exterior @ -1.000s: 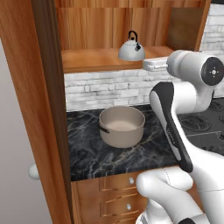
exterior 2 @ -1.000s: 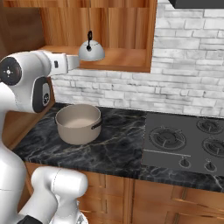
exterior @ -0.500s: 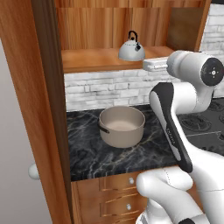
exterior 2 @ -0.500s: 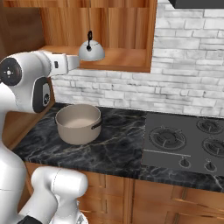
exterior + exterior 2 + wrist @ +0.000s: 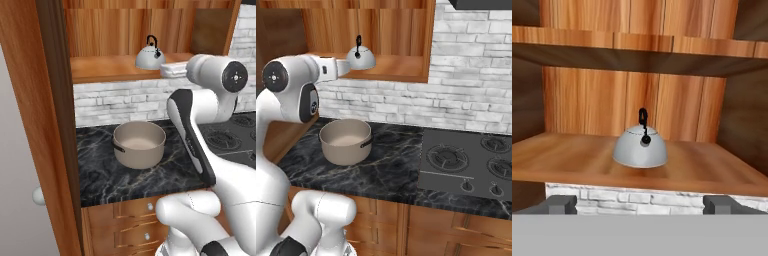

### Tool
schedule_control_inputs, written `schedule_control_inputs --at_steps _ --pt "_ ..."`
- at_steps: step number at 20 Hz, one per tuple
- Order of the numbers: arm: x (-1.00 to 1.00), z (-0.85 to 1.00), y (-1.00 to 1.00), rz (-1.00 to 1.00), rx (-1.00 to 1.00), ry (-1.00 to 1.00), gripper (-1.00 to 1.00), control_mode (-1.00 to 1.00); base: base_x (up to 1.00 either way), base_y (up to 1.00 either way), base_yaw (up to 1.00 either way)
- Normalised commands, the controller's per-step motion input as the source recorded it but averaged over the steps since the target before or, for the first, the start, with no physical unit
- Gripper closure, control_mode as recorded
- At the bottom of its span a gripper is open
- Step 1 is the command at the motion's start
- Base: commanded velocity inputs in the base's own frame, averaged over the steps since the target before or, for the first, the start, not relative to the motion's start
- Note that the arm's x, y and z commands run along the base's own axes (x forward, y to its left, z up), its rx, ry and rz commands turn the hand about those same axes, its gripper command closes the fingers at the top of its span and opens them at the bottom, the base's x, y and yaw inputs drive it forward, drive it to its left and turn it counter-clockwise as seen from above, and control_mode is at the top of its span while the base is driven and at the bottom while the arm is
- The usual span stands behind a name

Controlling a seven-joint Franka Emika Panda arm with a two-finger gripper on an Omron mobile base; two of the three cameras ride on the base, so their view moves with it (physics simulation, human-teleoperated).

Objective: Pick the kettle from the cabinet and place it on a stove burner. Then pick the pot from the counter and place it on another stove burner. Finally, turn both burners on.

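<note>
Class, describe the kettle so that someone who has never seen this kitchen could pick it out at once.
Find the reddish-brown wooden wall cabinet above the black marble counter. On its open plank shelf stands the kettle, alone. It is small, domed and silvery-white with a thin black arched handle, unlike the much wider beige pot on the counter below.

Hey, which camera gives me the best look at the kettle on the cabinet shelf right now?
The hand view: the kettle sits centred and unobstructed, handle edge-on. The left base view shows the kettle smaller, beside the arm's wrist. In the right base view it is small too, with the wrist at its left.
</note>
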Motion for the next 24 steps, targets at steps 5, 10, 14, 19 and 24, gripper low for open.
schedule_control_inputs --at_steps 5,10,14,19,24 --pt "0.26 0.05 0.0 0.0 0.0 0.0 -1.0 -1.0 0.0 0.0 0.0" --pt "0.31 0.17 0.0 0.01 0.0 0.01 -1.0 -1.0 0.0 0.0 0.0" --pt "0.36 0.17 0.0 0.01 0.0 0.01 -1.0 -1.0 0.0 0.0 0.0" --pt "0.4 0.11 -0.01 0.02 0.0 0.0 -1.0 -1.0 0.0 0.0 0.0" --pt "0.41 0.02 -0.05 0.03 0.0 0.0 -1.0 -1.0 0.0 0.0 0.0"
